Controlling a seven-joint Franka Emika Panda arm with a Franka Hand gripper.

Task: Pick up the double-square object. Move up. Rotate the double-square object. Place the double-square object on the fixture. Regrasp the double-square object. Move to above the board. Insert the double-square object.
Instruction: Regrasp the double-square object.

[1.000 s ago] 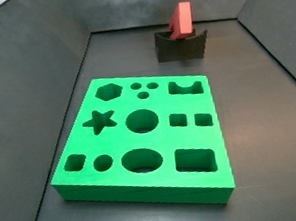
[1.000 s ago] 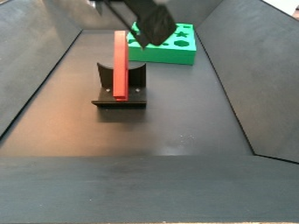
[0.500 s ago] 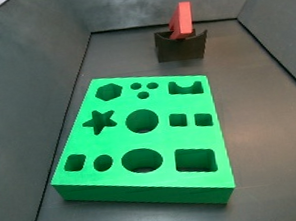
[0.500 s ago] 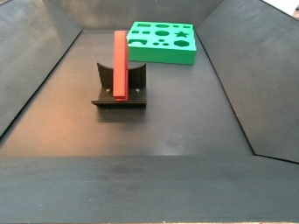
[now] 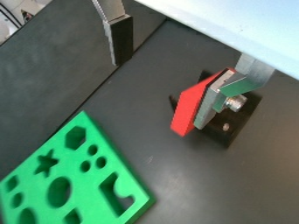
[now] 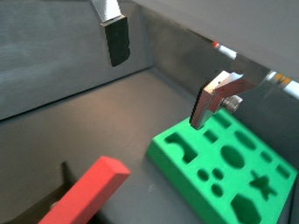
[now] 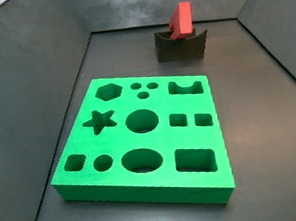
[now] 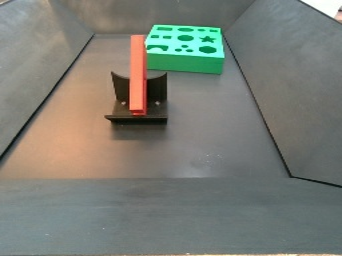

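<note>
The red double-square object point(image 7: 181, 20) stands upright in the notch of the dark fixture point(image 7: 181, 46) at the far end of the floor, also seen in the second side view as a tall red bar point(image 8: 136, 68) on the fixture point(image 8: 138, 105). The green board point(image 7: 120, 136) lies flat with its cut-outs empty. My gripper does not show in either side view. In both wrist views the gripper point(image 5: 163, 83) point(image 6: 156, 92) is open and empty, its fingers point(image 5: 121, 35) wide apart, high above the red object point(image 5: 193, 107) and the board point(image 6: 228, 166).
Dark sloping walls point(image 7: 53, 83) enclose the floor on all sides. A stretch of bare dark floor point(image 8: 160, 190) lies between the fixture and the near edge in a side view.
A second ago the gripper still showed at the upper edge of both side views; it has since risen out of them. The red object stays standing in the fixture.
</note>
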